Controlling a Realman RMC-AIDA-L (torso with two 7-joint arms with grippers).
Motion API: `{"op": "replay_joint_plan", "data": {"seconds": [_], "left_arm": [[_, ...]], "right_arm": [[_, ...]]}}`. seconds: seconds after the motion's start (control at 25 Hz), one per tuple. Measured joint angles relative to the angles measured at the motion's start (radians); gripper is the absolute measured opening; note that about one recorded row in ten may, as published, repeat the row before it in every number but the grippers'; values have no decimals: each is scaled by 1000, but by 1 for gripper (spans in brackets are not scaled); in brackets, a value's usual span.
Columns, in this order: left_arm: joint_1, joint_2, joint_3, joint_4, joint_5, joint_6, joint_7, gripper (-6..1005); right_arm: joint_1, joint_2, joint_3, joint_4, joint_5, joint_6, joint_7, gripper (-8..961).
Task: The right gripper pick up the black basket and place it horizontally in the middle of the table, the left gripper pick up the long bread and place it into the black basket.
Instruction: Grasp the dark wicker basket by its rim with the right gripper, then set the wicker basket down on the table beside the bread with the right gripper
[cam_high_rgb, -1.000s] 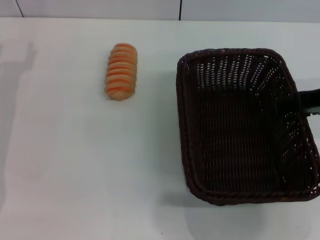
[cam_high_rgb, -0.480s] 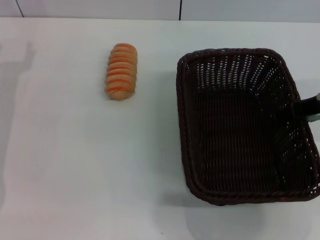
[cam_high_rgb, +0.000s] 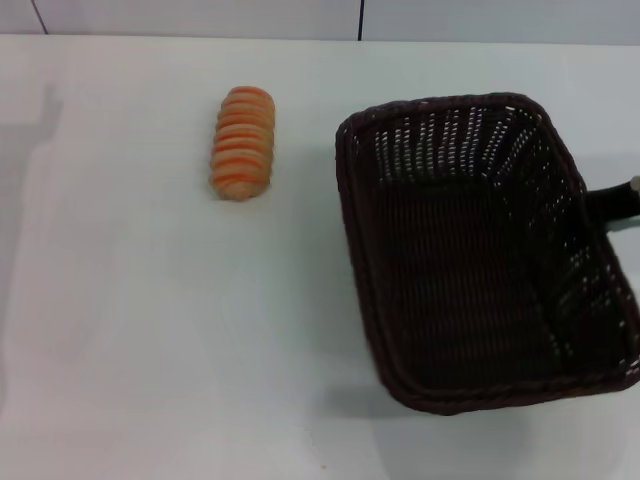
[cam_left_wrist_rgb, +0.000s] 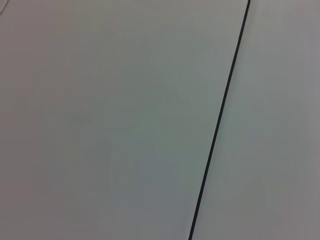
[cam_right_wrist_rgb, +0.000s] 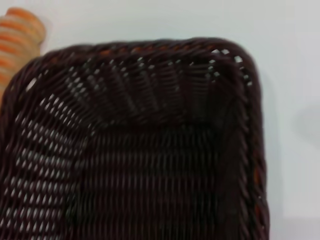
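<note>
A large dark brown-black woven wicker basket (cam_high_rgb: 480, 250) sits on the white worktop (cam_high_rgb: 150, 350), skewed, with the right pincer (cam_high_rgb: 615, 203) at its right rim; whether that pincer grips the rim cannot be told. The small orange-tan ridged long bread (cam_high_rgb: 242, 143) lies left of the basket, apart from it. The left pincer is out of sight.

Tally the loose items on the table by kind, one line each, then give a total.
Black basket: 1
Long bread: 1
Total: 2
</note>
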Motion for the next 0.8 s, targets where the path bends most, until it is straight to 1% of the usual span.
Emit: {"op": "replay_joint_plan", "data": {"seconds": [0.12,0.24,0.48,0.52,0.72,0.8], "left_arm": [[0,0,-1,0,0,0,0,864],[0,0,-2,0,0,0,0,864],[1,4,-3,-6,0,-5,0,864],[2,9,-9,-9,0,-9,5,864],[1,8,-30,-10,0,-13,15,864],[2,8,-30,-12,0,-14,15,864]], "right_arm": [[0,-1,1,6,-12,-28,-20,216],[-1,-3,5,11,-22,-95,-84,200],[13,-4,1,24,-27,-231,-251,192],[15,-4,1,28,-27,-247,-279,192],[38,-2,-5,44,-19,-300,-416,180],[46,-1,-36,56,5,-322,-469,181]]}}
